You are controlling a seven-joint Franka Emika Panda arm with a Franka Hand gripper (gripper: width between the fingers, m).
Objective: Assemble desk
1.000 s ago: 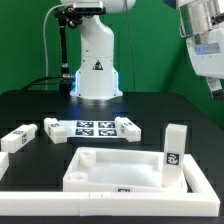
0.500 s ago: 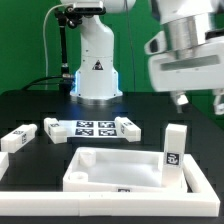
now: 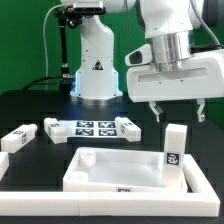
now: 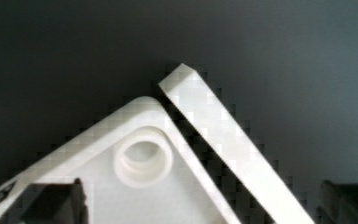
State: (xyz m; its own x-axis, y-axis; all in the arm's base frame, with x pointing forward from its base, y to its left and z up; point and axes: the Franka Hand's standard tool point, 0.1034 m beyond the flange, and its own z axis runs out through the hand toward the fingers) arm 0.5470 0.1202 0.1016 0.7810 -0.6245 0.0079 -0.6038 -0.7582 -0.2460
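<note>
Item: desk top (image 3: 100,180), a white rectangular tray with a raised rim, open side up.
Location: flat on the black counter (image 3: 30,108), toward the front, near the exterior view's right.
Long axis: runs across the exterior view from left to right, level with the counter.
Upright leg (image 3: 176,142): white block standing at the tray's right end in the exterior view, long axis vertical, square tag facing the camera. Whether it touches the tray cannot be told.
Outer lying leg (image 3: 17,138): on its side at the exterior view's far left, well apart from the tray, long axis slanting.
Flanking legs: one (image 3: 52,128) just left and one (image 3: 126,127) just right of the marker board (image 3: 92,128), behind the tray.
End effector (image 3: 179,117): fingers wide apart, nothing between them, hanging above the upright leg and the tray's right end.
Wrist view: one corner of the desk top (image 4: 96,150) with a round socket (image 4: 144,158) beside the raised rim (image 4: 202,112).
Border rail (image 3: 25,190): thin white strip along the counter's front edge.
</note>
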